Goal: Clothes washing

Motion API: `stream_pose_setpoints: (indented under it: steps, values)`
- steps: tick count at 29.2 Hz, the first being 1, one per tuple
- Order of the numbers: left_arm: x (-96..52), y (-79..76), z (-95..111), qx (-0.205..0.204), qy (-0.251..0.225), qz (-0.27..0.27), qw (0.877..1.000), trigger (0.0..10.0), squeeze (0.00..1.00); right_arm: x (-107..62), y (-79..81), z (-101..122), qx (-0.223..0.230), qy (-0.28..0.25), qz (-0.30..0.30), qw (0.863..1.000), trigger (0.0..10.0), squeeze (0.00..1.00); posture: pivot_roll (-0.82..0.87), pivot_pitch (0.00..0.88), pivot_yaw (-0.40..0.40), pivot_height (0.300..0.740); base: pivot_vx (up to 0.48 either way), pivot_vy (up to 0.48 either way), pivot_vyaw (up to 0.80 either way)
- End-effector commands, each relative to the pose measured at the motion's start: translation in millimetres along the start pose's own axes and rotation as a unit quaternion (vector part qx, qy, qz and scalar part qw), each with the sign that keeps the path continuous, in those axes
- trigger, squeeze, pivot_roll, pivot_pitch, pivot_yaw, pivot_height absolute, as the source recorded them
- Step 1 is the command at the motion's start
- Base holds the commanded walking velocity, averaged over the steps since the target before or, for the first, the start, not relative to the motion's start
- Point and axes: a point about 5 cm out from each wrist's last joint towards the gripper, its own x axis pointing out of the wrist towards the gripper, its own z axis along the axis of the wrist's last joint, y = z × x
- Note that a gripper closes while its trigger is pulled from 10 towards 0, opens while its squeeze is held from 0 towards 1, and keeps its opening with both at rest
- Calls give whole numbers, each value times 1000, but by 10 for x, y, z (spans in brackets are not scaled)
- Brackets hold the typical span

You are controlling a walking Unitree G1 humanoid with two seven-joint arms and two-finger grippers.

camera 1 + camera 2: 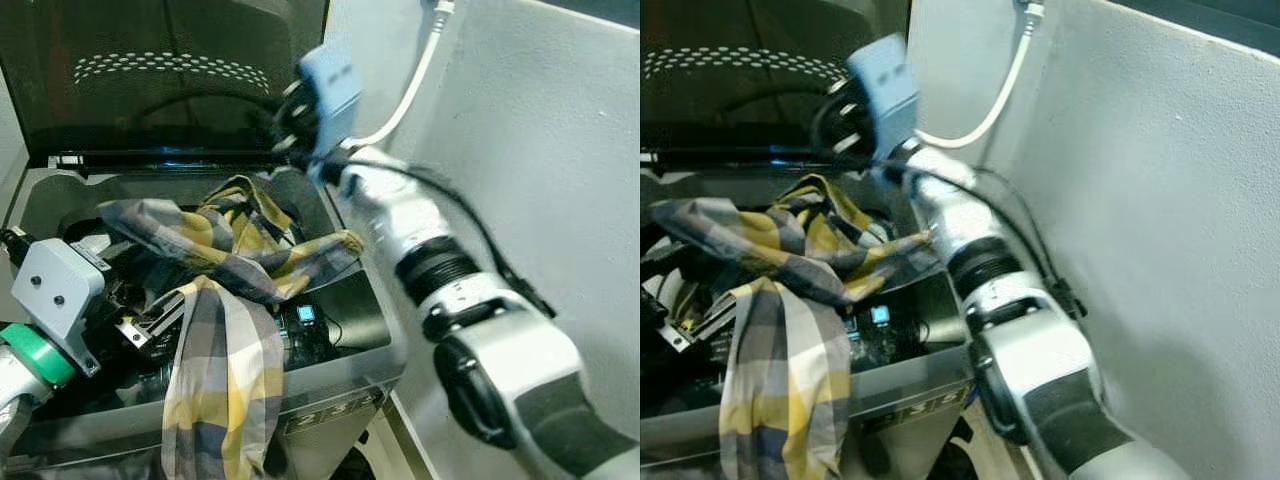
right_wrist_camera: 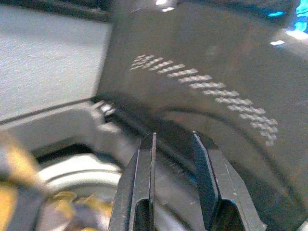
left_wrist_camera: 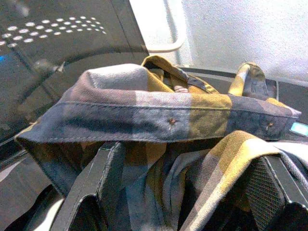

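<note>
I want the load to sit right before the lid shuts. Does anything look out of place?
Yes: the plaid shirt is only half in the washer; one end hangs out over its front edge.

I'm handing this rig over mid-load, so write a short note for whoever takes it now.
Left gripper: low at the washer's front left, fingers open, plaid shirt draped between and over them.
Right gripper: raised near the open lid, fingers slightly apart, empty.
Shirt: bunched over the washer opening, one long end hanging down outside the front edge.
Done: lid up, shirt brought to the tub.
Left: push the whole shirt inside, clear both arms, close the lid.
</note>
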Motion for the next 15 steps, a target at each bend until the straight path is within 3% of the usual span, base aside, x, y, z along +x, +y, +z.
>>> stream_pose_setpoints:
  steps: [1,2,3,4,7,10,15]
  values:
    - [-15,-20,13,4,-2,-9,1000,10000,0,-50,60,-114,-2,26,45,999,10000,0,71,32,-95,740,0,0,0]
    - [-21,-19,14,4,-2,-9,1000,10000,0,-97,88,-170,-10,39,73,997,10000,0,71,32,-95,740,0,0,0]
    - [-32,-11,14,8,1,-9,1000,10000,0,-171,114,-244,-14,50,97,994,10000,773,74,30,-97,740,0,0,0]
    - [-50,7,17,11,3,-7,1000,10000,0,-248,130,-321,-11,61,110,992,10000,1000,76,29,-98,740,0,0,0]
    - [-94,44,29,9,6,-4,1000,10000,0,-386,153,-439,-10,79,126,989,10000,1000,75,25,-97,740,0,0,0]
    - [-171,64,60,-21,7,-13,1000,10000,0,-583,226,-551,-15,101,175,979,10000,1000,79,24,-97,740,0,0,0]
    - [-281,61,25,-27,41,-39,998,10000,0,-767,313,-581,-8,104,232,967,10000,1000,83,23,-93,740,0,0,0]
